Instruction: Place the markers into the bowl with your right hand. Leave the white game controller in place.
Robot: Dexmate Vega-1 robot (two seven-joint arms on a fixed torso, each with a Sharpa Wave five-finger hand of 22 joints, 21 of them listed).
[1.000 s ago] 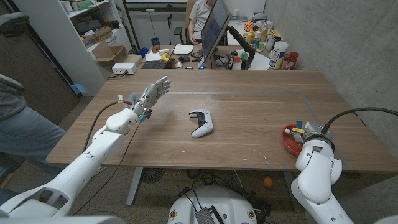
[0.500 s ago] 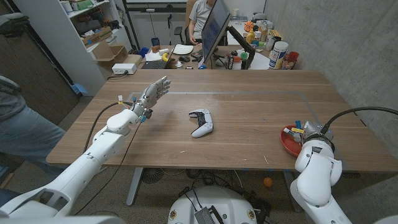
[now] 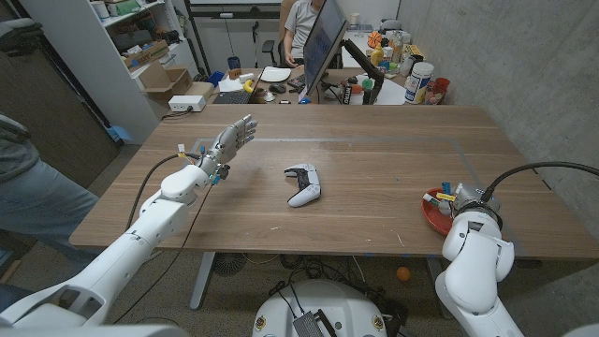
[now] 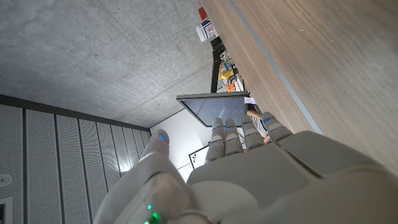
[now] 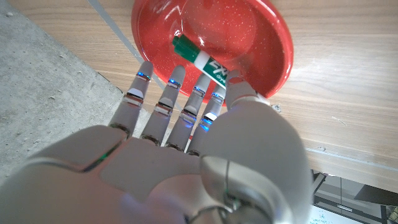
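Wooden table (image 3: 374, 168) (cluttered desk (image 3: 309, 89) behind) bears controller (image 3: 302, 184).

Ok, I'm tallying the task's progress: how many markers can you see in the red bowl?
0: a white marker with a green cap is held in the right hand, over the round red bowl. The hand blocks part of the bowl, so some may be hidden.

Glossy white rounded shells cover both arms, lower left and lower right in the head view. The left hand (image 3: 231, 139) has grey segmented fingers with small blue lights; a black cable (image 3: 535, 170) loops at the right arm. The right hand (image 5: 186, 149) looks alike, with a green light on its back.
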